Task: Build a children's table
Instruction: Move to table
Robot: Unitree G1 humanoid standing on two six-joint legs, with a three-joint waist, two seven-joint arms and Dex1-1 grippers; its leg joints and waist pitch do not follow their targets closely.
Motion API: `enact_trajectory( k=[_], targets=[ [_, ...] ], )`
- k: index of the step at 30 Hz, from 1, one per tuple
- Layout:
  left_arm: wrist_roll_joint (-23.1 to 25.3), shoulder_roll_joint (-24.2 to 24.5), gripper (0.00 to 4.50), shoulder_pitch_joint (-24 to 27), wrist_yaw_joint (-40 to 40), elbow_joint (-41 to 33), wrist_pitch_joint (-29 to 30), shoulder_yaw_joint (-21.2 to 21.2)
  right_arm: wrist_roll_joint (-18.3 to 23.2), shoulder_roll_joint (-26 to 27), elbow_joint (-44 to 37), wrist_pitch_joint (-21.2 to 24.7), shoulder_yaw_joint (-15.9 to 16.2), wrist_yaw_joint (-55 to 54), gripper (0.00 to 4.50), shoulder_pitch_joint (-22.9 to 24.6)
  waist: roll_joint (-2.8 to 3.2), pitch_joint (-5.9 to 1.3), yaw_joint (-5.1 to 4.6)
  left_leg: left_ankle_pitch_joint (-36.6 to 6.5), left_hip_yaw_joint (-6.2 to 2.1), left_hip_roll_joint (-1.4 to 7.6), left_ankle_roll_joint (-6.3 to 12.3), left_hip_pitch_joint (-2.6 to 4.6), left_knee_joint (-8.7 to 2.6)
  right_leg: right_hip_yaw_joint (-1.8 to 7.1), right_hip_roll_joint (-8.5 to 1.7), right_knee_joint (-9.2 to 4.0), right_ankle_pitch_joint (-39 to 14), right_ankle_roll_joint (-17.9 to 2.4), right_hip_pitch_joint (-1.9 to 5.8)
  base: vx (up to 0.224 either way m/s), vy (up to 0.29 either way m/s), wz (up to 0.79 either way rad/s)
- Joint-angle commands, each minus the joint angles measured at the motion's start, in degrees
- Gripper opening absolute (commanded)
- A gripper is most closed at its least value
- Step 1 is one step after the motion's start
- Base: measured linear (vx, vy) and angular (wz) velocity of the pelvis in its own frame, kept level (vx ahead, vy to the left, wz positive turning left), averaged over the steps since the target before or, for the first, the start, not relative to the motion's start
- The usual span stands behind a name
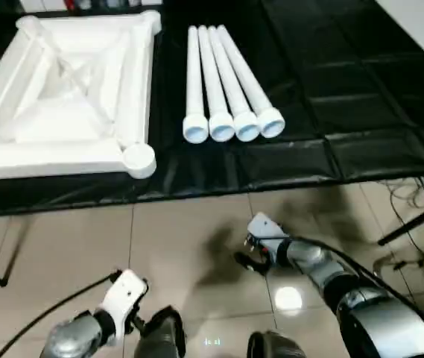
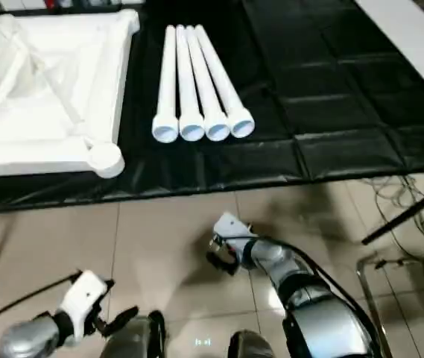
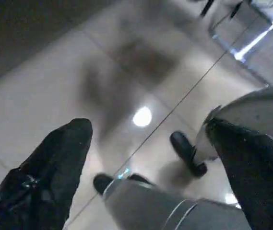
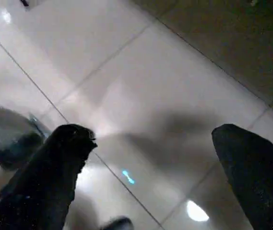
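Black mat (image 1: 346,112), unlabelled white legs (image 1: 226,82)

A black mat (image 1: 323,89) covers a table on the tiled floor (image 1: 182,239); on it lie the table top (image 1: 62,97) at 10 o'clock and four legs (image 1: 223,82) at 12 o'clock.
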Motion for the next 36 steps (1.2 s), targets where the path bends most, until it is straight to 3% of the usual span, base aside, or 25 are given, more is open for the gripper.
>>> enact_trajectory(
  k=[1,5,6,7,8,9,10,11,12,13,14,15,16,17,18,19,20,21,22,26,27,29,32,34,36],
  targets=[
    [-1.50,0.67,4.44,1.68,-1.20,-3.53,2.32,0.69,2.47,0.36,0.49,0.45,-2.00,1.64,4.50,0.97,0.69,-4.13,0.25,-3.75,-0.72,4.10,12.14,1.75,-3.76,2.74,-4.69,-3.46,14.17,-19.86,2.17,0.000,0.000,0.00],
    [-2.94,1.71,4.44,3.49,-2.24,-10.41,6.08,0.38,4.64,0.80,0.69,1.47,-5.03,2.35,4.50,1.37,1.15,-4.26,0.37,-4.37,-0.72,4.00,11.46,1.91,-3.82,2.69,-4.47,-3.49,12.42,-20.34,2.19,0.000,0.000,0.00],
    [-3.39,2.13,4.44,4.09,-2.51,-12.28,7.37,0.07,9.08,-1.59,-12.06,0.04,-3.39,9.16,4.50,10.30,1.13,-4.32,0.35,-4.28,-0.64,3.93,11.39,1.99,-3.74,2.69,-4.39,-3.54,12.48,-20.37,2.13,0.000,0.000,0.00],
    [-3.52,2.28,4.44,4.30,-2.55,-12.92,7.82,-0.01,13.79,-4.35,-27.74,-0.40,-1.00,15.07,4.50,20.80,1.13,-3.68,1.30,-4.92,-0.67,4.11,12.03,2.22,-3.71,2.89,-4.19,-4.35,13.11,-16.99,2.03,0.000,0.000,0.00],
    [-3.57,2.34,4.44,4.40,-2.55,-13.20,8.02,-0.05,16.04,-5.69,-35.37,-0.62,0.18,17.90,4.50,25.90,1.04,-4.26,1.69,-4.50,-0.55,4.46,12.46,2.69,-3.27,3.02,-4.22,-3.69,15.35,-16.11,1.77,0.051,0.017,0.07],
    [-3.61,2.46,4.44,4.60,-2.52,-13.69,8.16,-0.09,20.48,-9.49,-52.82,1.43,2.88,21.14,4.50,36.41,0.53,-4.91,2.46,-0.72,-0.94,4.20,14.57,2.79,-2.71,2.76,-3.72,-3.46,20.80,-13.02,2.41,0.051,0.017,0.07],
    [-3.78,2.62,4.44,4.84,-2.46,-14.45,8.58,-0.08,23.08,-11.83,-63.84,3.41,4.27,22.94,4.50,42.70,-0.25,-5.07,3.29,3.15,-1.47,4.09,16.61,2.63,-2.14,2.78,-3.12,-3.36,25.75,-9.33,2.52,0.069,0.035,0.00],
    [-4.36,2.80,4.44,5.24,-2.48,-15.93,9.41,0.11,25.18,-12.74,-69.34,6.23,4.56,23.56,4.50,44.91,-0.23,-4.94,3.59,2.76,-1.78,3.79,17.17,2.02,-2.73,2.55,-3.26,-3.72,24.88,-8.19,2.74,0.000,0.000,0.00],
    [-5.01,3.07,4.44,5.77,-2.49,-17.81,10.58,0.39,27.05,-13.34,-73.53,8.58,4.71,24.36,4.50,46.17,-0.08,-4.93,3.20,0.81,-1.62,3.60,16.81,1.86,-3.12,2.30,-3.49,-3.94,22.61,-8.90,2.55,0.000,0.000,0.00],
    [-5.53,3.28,4.44,6.34,-2.57,-19.42,11.59,0.60,27.94,-13.72,-75.59,9.99,4.84,25.00,4.50,46.41,0.04,-4.41,2.30,-4.27,-1.79,3.64,14.76,1.21,-4.56,2.15,-3.97,-4.47,14.54,-10.70,2.87,0.000,0.000,0.00],
    [-5.72,3.37,4.44,6.57,-2.63,-19.95,11.87,0.67,28.21,-13.96,-76.39,10.50,4.99,25.17,4.50,46.49,-0.03,-4.20,1.74,-7.86,-1.81,3.83,13.22,1.25,-5.20,2.23,-4.09,-5.04,9.04,-11.65,2.74,-0.102,-0.004,-0.19],
    [-6.10,3.52,4.44,7.21,-2.76,-21.23,12.56,0.73,28.63,-14.78,-78.36,11.69,5.44,25.69,4.50,46.68,0.17,-3.16,1.05,-16.95,-1.80,3.97,8.62,1.35,-6.26,2.48,-4.23,-6.03,-4.55,-12.69,2.37,-0.102,-0.004,-0.19],
    [-6.37,3.61,4.44,7.54,-2.84,-21.96,13.11,0.79,28.85,-15.01,-79.81,12.83,5.24,25.87,4.50,47.08,-0.39,-2.45,0.75,-23.72,-1.54,3.73,4.22,1.78,-6.69,3.14,-4.83,-7.26,-17.89,-11.29,2.07,-0.103,0.001,-0.15],
    [-6.54,3.58,4.44,7.61,-2.85,-22.25,13.49,0.78,29.02,-15.09,-80.72,13.64,4.92,25.93,4.50,47.35,-0.72,-2.46,0.84,-26.64,-1.35,3.69,1.16,2.85,-6.68,3.89,-5.34,-8.40,-27.16,-9.10,1.50,-0.072,0.000,-0.08],
    [-6.54,3.58,4.44,7.61,-2.85,-22.25,13.49,0.78,29.02,-15.09,-80.72,13.64,4.92,25.93,4.50,47.35,-0.83,-2.07,0.84,-27.39,-1.41,3.56,0.41,3.10,-6.84,4.24,-5.56,-8.95,-30.78,-7.98,1.26,-0.072,0.000,-0.08],
    [-6.72,3.01,4.44,7.48,-1.86,-22.42,13.45,1.16,30.54,-15.73,-84.28,16.56,4.02,24.94,4.50,48.24,-0.99,-2.39,1.28,-26.12,-1.36,3.45,-0.38,3.90,-6.78,4.86,-5.95,-9.95,-34.59,-6.24,1.24,-0.055,-0.001,-0.04],
    [-6.72,3.01,4.44,7.48,-1.86,-22.42,13.45,1.16,30.54,-15.73,-84.28,16.56,4.02,24.94,4.50,48.24,-0.89,-2.37,1.48,-25.26,-1.37,3.59,-0.38,4.07,-6.90,4.95,-5.99,-10.16,-34.41,-5.85,1.23,0.000,0.000,0.00],
    [-6.76,2.71,4.44,7.50,-1.25,-23.07,13.23,1.34,31.95,-16.93,-86.93,18.85,3.64,23.76,4.50,48.86,-1.01,-3.16,1.72,-21.43,-1.14,3.63,-0.04,3.95,-7.17,4.69,-5.51,-9.81,-29.45,-5.93,1.75,0.000,0.000,0.00],
    [-7.24,2.58,4.44,7.88,-1.06,-24.35,13.84,1.49,32.42,-17.43,-87.91,19.82,3.36,23.02,4.50,49.15,-0.82,-3.68,2.19,-16.90,-0.69,3.94,1.54,3.96,-7.33,4.49,-4.55,-8.95,-17.84,-7.01,1.50,0.000,0.000,0.00],
    [-10.48,-0.63,4.44,10.04,3.82,-30.94,18.28,4.24,32.37,-16.62,-89.62,22.75,-0.28,17.30,4.50,48.65,-0.56,-4.63,2.23,-17.69,-0.31,3.87,1.23,3.76,-7.15,4.25,-4.14,-8.09,-12.25,-9.52,1.62,0.000,0.000,0.00],
    [-11.20,-1.69,4.44,10.24,5.43,-32.24,19.30,5.20,33.21,-16.01,-89.89,23.47,-1.49,15.87,4.50,48.32,-0.87,-5.46,2.27,-16.21,-0.21,3.80,1.72,3.65,-6.76,4.19,-4.24,-7.78,-8.77,-10.32,1.98,0.000,0.000,0.00],
    [-12.43,-4.28,4.44,9.91,9.52,-36.27,21.50,7.69,35.01,-13.41,-91.76,25.52,-5.44,10.23,4.50,47.53,-1.22,-6.58,2.26,-10.65,0.11,3.39,3.91,3.66,-5.73,3.93,-3.76,-7.00,0.56,-11.05,2.24,0.000,0.000,0.00],
    [-12.85,-6.29,4.44,8.24,12.71,-38.90,23.04,9.26,35.83,-10.85,-94.25,28.45,-8.28,3.16,4.50,46.75,-1.41,-7.84,2.41,-2.78,0.26,2.89,7.23,3.24,-4.58,3.48,-3.42,-5.89,11.86,-11.19,2.64,0.000,0.000,0.00],
    [-12.58,-7.13,4.44,6.86,14.31,-40.12,24.31,9.59,36.06,-9.32,-95.49,30.15,-9.45,-0.98,4.50,46.34,-1.38,-8.32,2.60,-2.83,0.32,2.71,7.40,3.27,-4.45,3.31,-3.31,-5.91,11.45,-10.62,2.62,0.000,0.000,0.00],
    [-11.41,-9.39,4.44,3.80,18.09,-41.39,26.31,9.81,37.82,-6.88,-98.37,35.80,-10.67,-7.02,4.50,45.80,-0.84,-8.84,3.05,-5.40,0.25,2.70,6.33,3.47,-4.54,3.23,-3.31,-6.18,6.90,-9.89,2.71,0.000,0.000,0.00]
  ],
)
